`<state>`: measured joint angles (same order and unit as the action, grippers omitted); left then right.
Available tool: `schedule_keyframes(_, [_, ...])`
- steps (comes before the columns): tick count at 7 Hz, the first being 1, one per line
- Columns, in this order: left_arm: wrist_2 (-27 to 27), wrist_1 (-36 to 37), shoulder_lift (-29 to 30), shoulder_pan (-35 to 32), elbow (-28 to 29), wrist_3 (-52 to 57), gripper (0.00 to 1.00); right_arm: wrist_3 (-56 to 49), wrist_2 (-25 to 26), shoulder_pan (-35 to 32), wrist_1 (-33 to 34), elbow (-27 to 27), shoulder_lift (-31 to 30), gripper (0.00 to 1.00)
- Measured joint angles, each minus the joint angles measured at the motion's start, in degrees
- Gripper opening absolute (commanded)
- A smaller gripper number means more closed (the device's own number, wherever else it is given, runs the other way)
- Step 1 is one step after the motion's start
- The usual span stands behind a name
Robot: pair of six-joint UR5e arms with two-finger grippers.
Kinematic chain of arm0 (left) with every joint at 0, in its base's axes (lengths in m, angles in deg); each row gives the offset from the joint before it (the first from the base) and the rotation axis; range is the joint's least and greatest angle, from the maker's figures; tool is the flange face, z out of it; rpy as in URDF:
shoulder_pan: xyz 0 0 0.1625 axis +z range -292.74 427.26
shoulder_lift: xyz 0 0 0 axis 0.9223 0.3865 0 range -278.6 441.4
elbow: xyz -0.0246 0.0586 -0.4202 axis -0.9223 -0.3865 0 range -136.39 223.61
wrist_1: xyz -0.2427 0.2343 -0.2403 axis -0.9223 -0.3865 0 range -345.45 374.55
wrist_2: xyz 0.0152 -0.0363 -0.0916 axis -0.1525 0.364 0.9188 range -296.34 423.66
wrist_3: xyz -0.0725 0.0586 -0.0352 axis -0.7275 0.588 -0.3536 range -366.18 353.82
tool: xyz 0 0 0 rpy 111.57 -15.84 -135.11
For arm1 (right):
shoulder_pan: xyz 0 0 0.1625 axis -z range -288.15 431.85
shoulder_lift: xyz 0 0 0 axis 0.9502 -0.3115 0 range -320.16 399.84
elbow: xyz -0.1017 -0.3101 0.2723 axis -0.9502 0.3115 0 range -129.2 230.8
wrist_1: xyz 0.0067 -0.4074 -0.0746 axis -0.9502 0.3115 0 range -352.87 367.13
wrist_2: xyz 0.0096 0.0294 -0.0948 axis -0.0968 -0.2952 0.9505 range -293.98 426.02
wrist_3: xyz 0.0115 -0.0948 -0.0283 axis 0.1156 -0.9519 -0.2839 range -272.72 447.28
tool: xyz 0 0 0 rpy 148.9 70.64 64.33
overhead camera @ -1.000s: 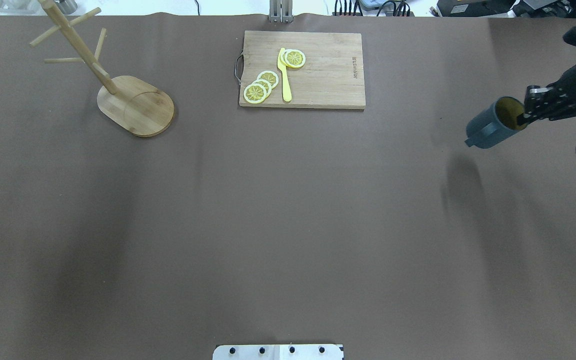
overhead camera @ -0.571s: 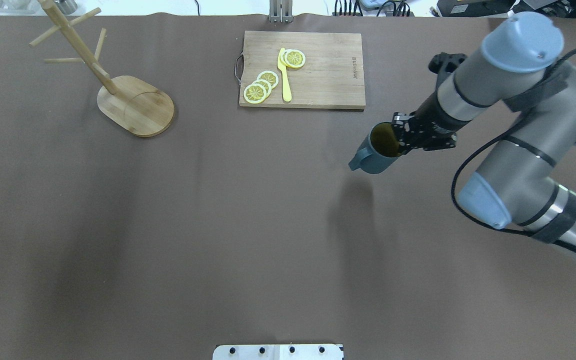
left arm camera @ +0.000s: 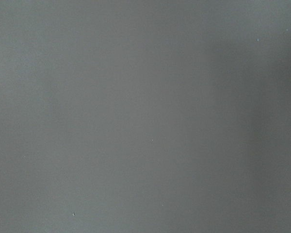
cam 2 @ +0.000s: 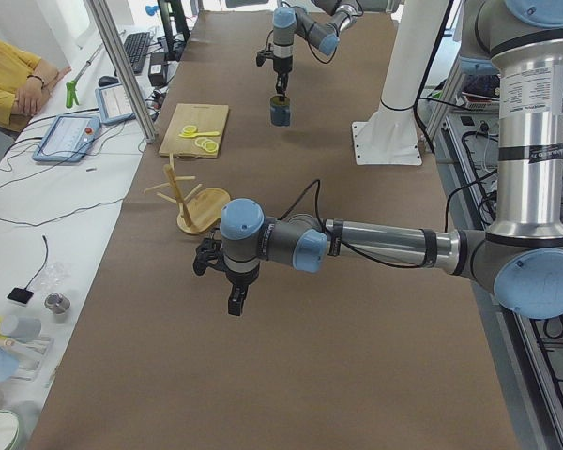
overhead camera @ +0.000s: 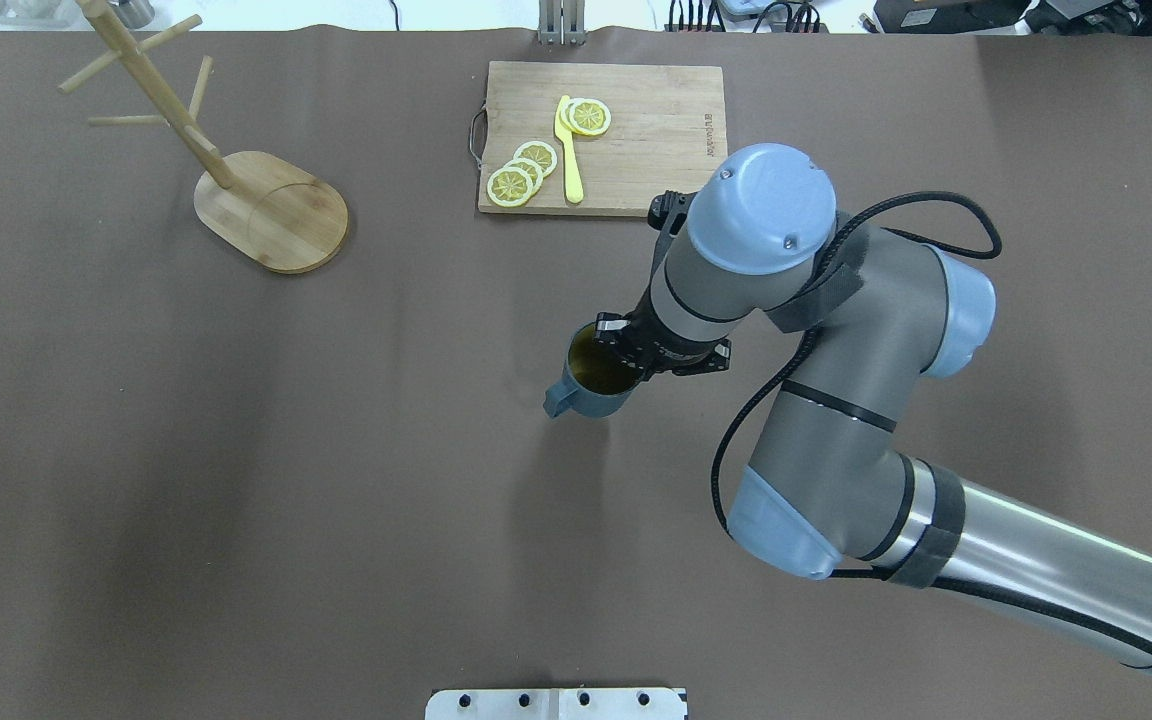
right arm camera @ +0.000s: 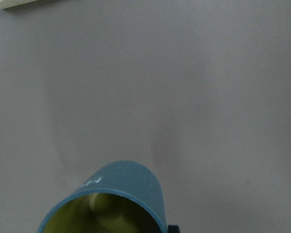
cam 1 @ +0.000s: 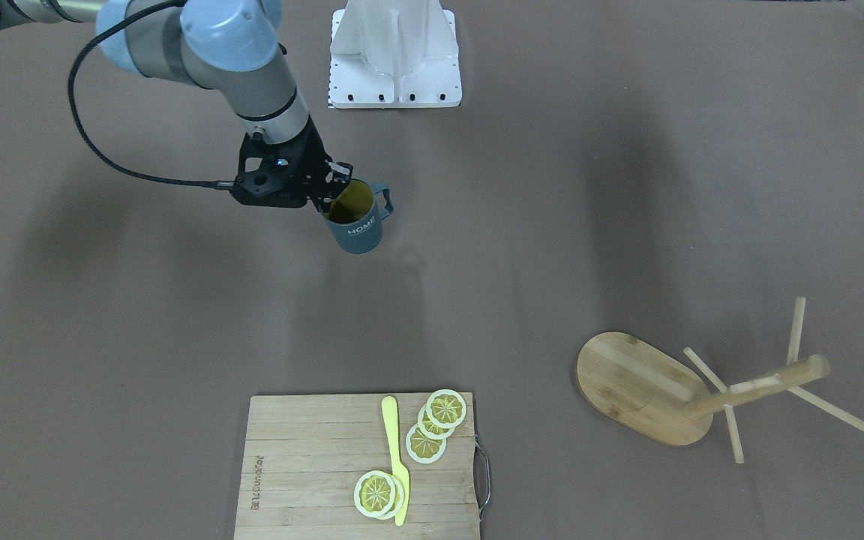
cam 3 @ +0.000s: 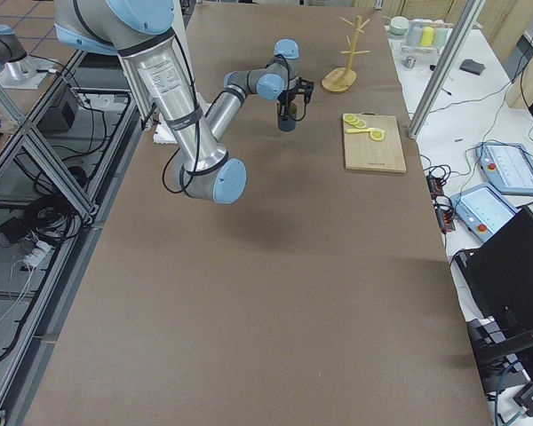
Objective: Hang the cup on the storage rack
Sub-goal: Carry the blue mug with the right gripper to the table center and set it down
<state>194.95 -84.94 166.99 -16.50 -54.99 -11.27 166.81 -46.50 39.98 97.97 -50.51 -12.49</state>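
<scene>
The cup (overhead camera: 591, 392) is dark blue-grey with a yellow inside and white lettering (cam 1: 361, 227). It hangs above the middle of the table, tilted, handle toward the robot's left. My right gripper (overhead camera: 626, 356) is shut on its rim, one finger inside. The cup also fills the bottom of the right wrist view (right arm camera: 121, 191). The storage rack (overhead camera: 272, 211), a wooden mug tree on an oval base, stands at the far left, well apart from the cup (cam 1: 646, 386). My left gripper (cam 2: 235, 302) shows only in the exterior left view, above bare table; I cannot tell its state.
A bamboo cutting board (overhead camera: 651, 165) with lemon slices (overhead camera: 521, 172) and a yellow knife (overhead camera: 570, 150) lies at the far middle, just beyond the right arm's wrist. The left wrist view shows only table surface.
The right arm has carried the cup from the table's right edge leftward and nearer the robot, to the middle. The rack and board have not moved.
</scene>
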Motion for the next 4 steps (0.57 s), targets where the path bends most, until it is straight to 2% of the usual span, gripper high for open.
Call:
schedule_keyframes(2, [0.04,0.0,0.02,0.01,-0.09,-0.22,0.99,1.46,1.46,2.39,-0.89,4.91,3.78,0.0])
schedule_keyframes(3, [0.06,0.0,0.02,0.01,-0.1,-0.25,0.99,2.34,1.88,3.31,-2.96,6.77,4.55,0.15])
schedule_keyframes(4, [0.04,0.0,0.02,0.01,-0.1,-0.27,0.99,3.03,2.02,3.86,-4.91,7.86,4.78,0.46])
